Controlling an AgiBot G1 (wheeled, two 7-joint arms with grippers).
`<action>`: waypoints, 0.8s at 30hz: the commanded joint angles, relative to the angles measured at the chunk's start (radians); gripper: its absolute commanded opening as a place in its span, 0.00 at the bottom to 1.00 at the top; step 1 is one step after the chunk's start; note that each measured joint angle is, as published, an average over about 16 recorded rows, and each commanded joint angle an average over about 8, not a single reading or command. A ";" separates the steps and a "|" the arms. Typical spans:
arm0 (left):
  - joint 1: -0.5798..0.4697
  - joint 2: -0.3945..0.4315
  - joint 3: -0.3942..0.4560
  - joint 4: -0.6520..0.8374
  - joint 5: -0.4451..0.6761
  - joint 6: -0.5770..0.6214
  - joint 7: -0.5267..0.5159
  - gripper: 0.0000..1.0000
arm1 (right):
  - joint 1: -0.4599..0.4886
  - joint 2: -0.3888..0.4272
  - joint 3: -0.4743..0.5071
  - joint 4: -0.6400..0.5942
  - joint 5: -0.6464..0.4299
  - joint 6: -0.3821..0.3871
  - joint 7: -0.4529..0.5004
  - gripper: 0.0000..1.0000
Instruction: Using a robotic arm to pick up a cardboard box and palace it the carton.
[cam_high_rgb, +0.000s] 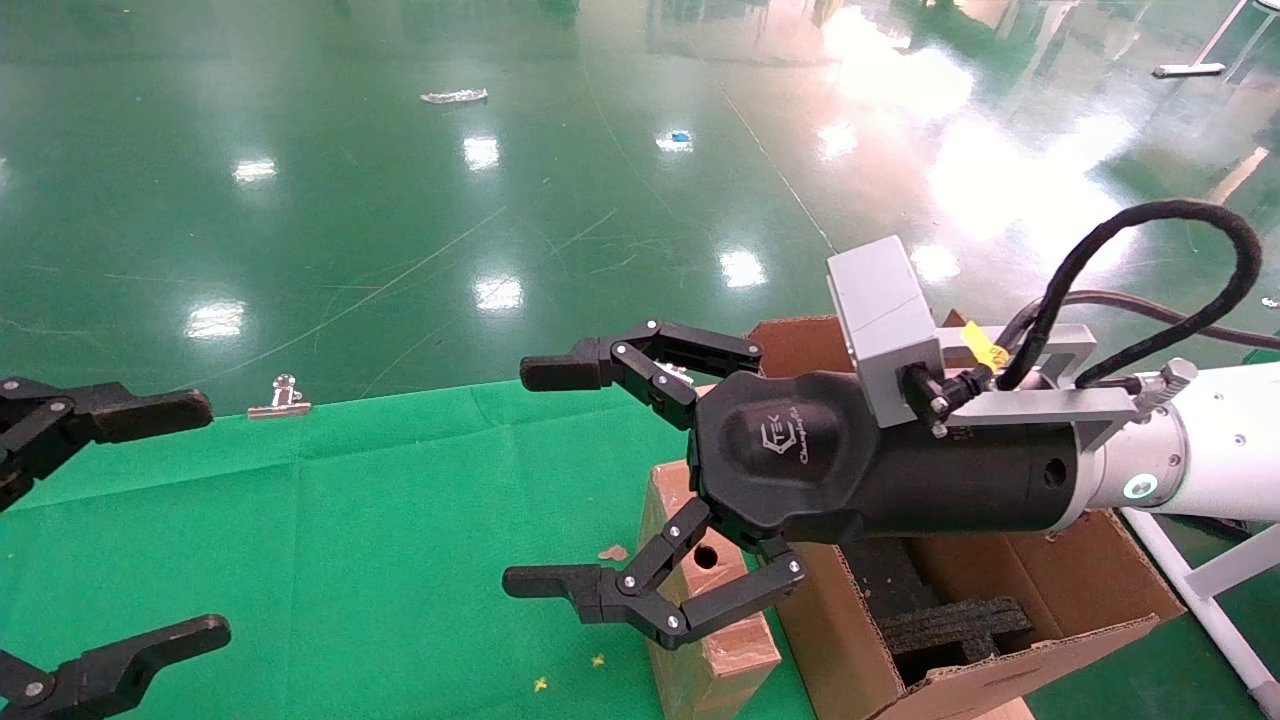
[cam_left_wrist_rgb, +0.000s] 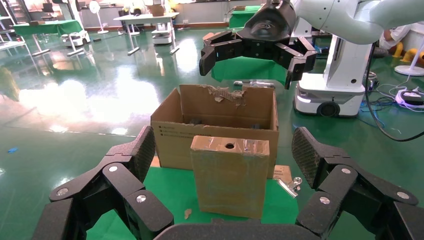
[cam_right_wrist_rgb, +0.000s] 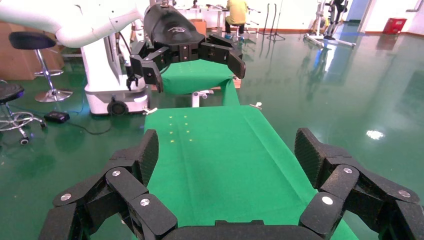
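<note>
My right gripper (cam_high_rgb: 545, 475) hangs with jaws spread wide, gripping nothing. The cardboard box (cam_high_rgb: 705, 610) stands upright just behind and below them, against the carton (cam_high_rgb: 1050, 590). My left gripper (cam_high_rgb: 190, 520) also gapes empty above the green surface (cam_high_rgb: 350, 540).

Bright overhead glare on floor (cam_high_rgb: 900, 120)

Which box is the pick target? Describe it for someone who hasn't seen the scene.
On the green cloth, beside the big open carton under the right gripper, stands the cardboard box. It is small, narrow and upright, with a round hole in its top face; the carton is far larger, flapped, with black foam inside.
</note>
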 joint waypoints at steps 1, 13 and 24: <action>0.000 0.000 0.000 0.000 0.000 0.000 0.000 1.00 | 0.000 0.000 0.000 0.000 0.000 0.000 0.000 1.00; 0.000 0.000 0.000 0.000 0.000 0.000 0.000 1.00 | 0.000 0.000 -0.001 0.001 -0.001 0.000 0.000 1.00; 0.000 0.000 0.001 0.001 0.000 0.000 0.001 1.00 | 0.125 -0.031 -0.122 0.060 -0.203 -0.033 0.088 1.00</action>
